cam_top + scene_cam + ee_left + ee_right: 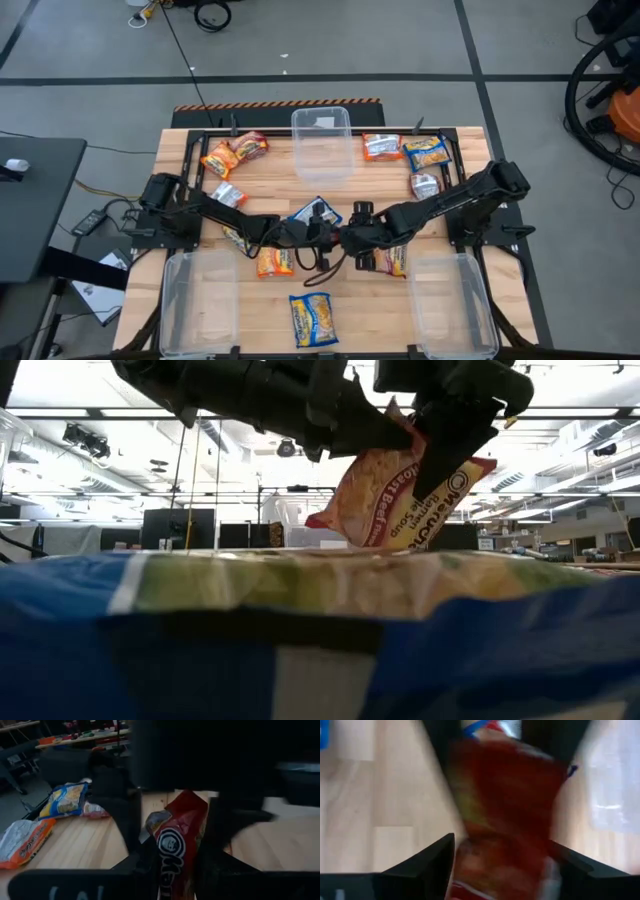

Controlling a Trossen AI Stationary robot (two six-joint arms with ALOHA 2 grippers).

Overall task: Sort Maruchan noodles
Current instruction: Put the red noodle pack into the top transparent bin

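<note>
Three clear bins (322,140), wooden table (270,180)

In the low view, a blurred blue packet (320,640) hides the tabletop. In the right wrist view, the red packet (510,815) is smeared, and its label cannot be read.

The table (270,190) is pale wood with a smooth, matt grain. The noodle packets (426,152) are thin printed plastic film, glossy and crinkled; the red packet (400,495) shows wrinkled, shiny wrapping. The bins (322,140) are clear, smooth plastic. Both arms (460,195) look like matt black metal or plastic.
</note>
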